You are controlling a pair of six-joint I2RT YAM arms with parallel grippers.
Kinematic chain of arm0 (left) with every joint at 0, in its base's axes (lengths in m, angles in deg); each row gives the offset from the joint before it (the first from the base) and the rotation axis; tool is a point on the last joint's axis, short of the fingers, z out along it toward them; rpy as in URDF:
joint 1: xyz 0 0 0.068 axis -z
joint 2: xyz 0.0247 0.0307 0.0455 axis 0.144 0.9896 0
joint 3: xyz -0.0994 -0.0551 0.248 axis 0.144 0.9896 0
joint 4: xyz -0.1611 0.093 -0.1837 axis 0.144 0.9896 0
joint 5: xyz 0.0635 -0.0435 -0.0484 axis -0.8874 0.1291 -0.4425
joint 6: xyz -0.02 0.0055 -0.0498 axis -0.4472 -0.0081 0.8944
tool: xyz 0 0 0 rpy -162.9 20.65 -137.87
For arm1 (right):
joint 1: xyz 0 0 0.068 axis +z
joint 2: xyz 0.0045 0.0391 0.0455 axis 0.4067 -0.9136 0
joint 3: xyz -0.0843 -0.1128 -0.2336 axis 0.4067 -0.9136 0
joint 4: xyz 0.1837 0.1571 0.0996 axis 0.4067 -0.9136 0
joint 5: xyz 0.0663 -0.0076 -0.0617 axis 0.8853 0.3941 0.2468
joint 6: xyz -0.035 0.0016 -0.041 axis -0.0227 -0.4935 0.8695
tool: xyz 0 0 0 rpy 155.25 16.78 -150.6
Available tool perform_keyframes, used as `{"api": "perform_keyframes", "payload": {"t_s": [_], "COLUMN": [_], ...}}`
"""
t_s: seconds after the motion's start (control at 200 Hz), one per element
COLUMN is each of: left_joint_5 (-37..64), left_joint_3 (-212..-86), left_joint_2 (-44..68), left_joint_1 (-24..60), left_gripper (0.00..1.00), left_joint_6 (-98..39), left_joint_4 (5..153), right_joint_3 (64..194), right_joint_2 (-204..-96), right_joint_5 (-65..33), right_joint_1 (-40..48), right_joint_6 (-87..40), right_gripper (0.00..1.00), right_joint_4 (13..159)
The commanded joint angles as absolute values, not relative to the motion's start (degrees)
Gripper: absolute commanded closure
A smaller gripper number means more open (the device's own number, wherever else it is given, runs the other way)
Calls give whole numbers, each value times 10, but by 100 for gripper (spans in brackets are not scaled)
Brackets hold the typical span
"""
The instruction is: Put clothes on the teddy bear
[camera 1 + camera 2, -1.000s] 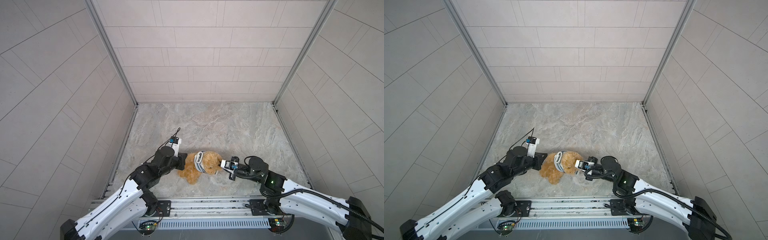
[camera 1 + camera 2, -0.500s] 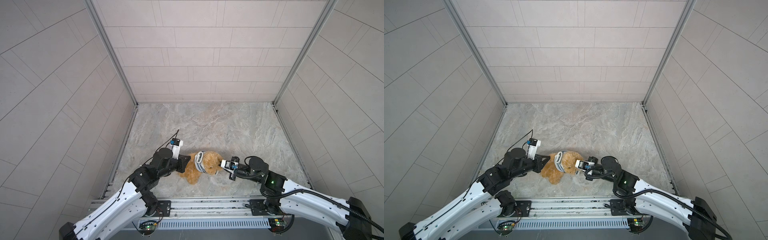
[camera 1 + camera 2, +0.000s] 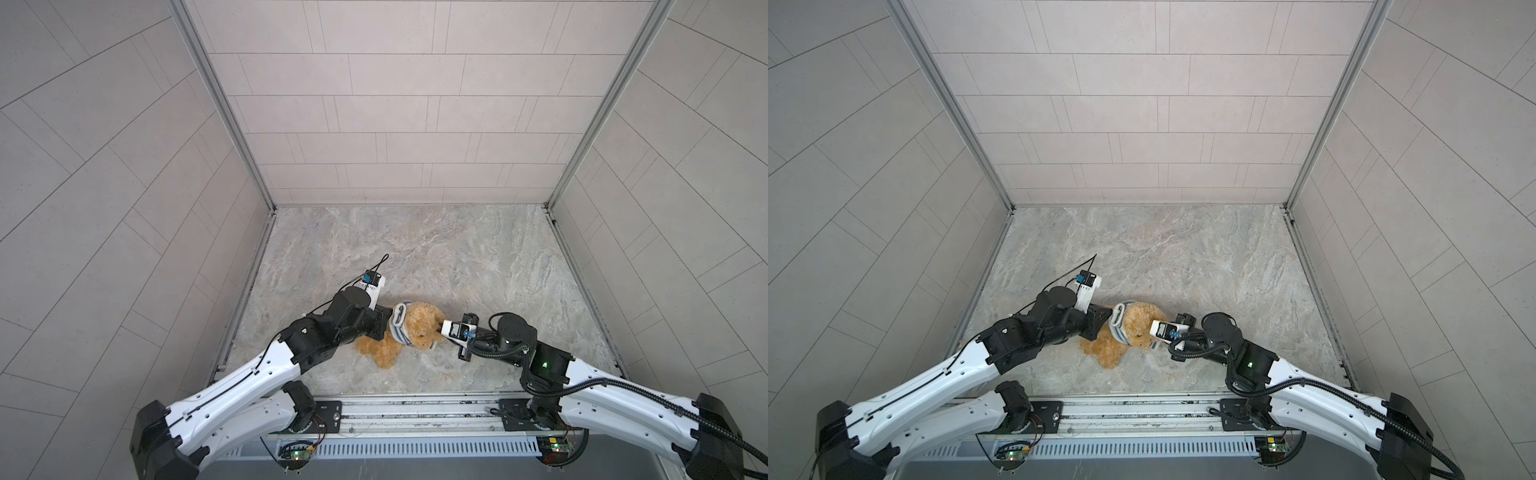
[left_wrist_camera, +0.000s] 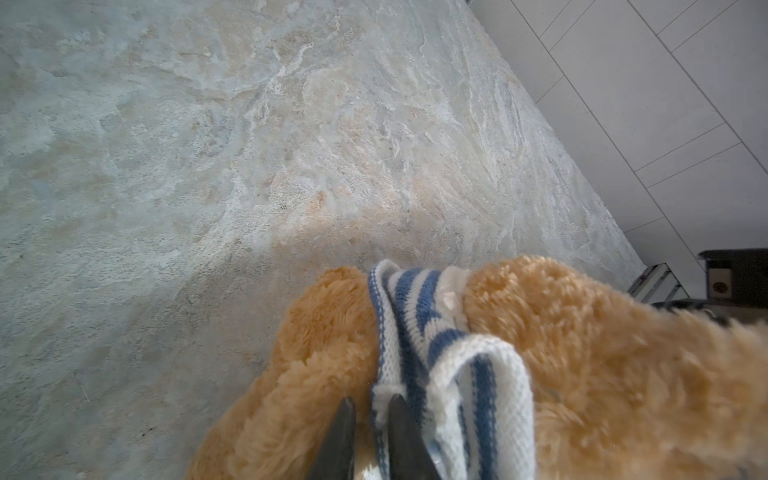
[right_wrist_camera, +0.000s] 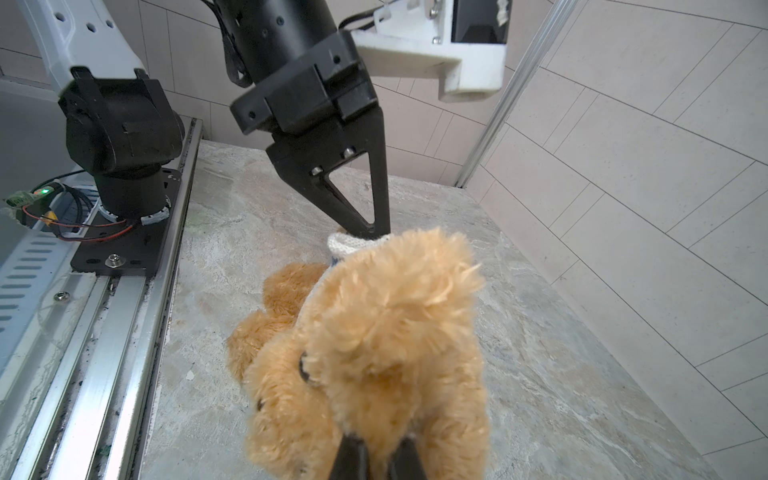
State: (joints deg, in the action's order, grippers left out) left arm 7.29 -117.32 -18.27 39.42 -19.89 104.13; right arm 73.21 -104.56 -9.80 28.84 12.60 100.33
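Left gripper: jaws narrowly parted, at the teddy bear neck.
Right gripper: clamped on teddy bear head.

The bear is golden-brown. Its shirt has blue and white stripes. The table is swirly grey.

Long, fluffy golden plush is shown by the teddy bear. Just ahead of the left hand, the shirt is seen as open-knit cloth; beneath it, the desk is matt, rough-looking, stone-patterned.
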Motion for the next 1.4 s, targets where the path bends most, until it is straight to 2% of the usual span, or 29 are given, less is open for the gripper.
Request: {"api": "perform_keyframes", "payload": {"t_s": [0.0, 0.405, 0.696, 0.856, 1.066, 1.181, 1.317, 1.397], "left_joint_5": [63, 61, 34, 37, 30, 17, 80, 81], "left_joint_3": [-1190, -1209, -1220, -1219, -1218, -1205, -1150, -1130], "left_joint_2": [-173, -155, -131, -126, -152, -179, -221, -244], "left_joint_1": [399, 416, 416, 416, 416, 392, 314, 293], "left_gripper": [80, 76, 78, 84, 100, 100, 100, 100], "left_joint_6": [-212, -222, -231, -231, -229, -224, -195, -184], "left_joint_4": [1041, 1048, 1067, 1066, 1076, 1091, 1068, 1069], "right_joint_3": [731, 735, 741, 741, 738, 734, 727, 724], "right_joint_2": [-1035, -1045, -1043, -1043, -1041, -1035, -1021, -1012], "right_joint_5": [-94, -96, -97, -98, -101, -112, -119, -120], "right_joint_1": [291, 291, 291, 291, 291, 291, 291, 291], "right_joint_6": [142, 147, 150, 151, 151, 146, 144, 141], "right_gripper": [100, 100, 100, 100, 100, 100, 100, 100], "right_joint_4": [1028, 1031, 1024, 1023, 1023, 1022, 1018, 1014]}}
